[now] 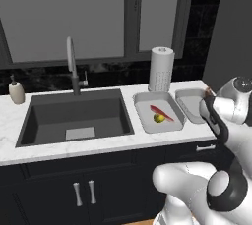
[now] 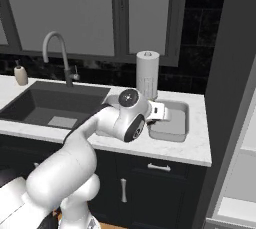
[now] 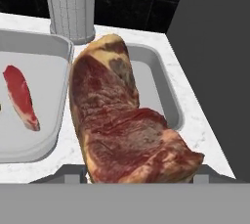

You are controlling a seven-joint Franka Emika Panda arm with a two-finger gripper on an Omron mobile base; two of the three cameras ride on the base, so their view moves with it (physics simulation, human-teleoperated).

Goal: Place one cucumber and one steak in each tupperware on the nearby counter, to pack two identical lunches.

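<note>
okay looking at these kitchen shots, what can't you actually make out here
- Pincer fingertips: in the hand view the brown steak covers them, so the grip itself is unseen.
- Right tupperware: in the left base view the arm cuts off its right part; in the right base view the wrist hides its left side, so its contents are uncertain.
- Left tupperware: the cucumber beside the red steak is too small for detail.

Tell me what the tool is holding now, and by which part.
The brown-red steak, gripped at its lower end; the rest sticks up over the right tupperware. The exact contact is hidden.
</note>
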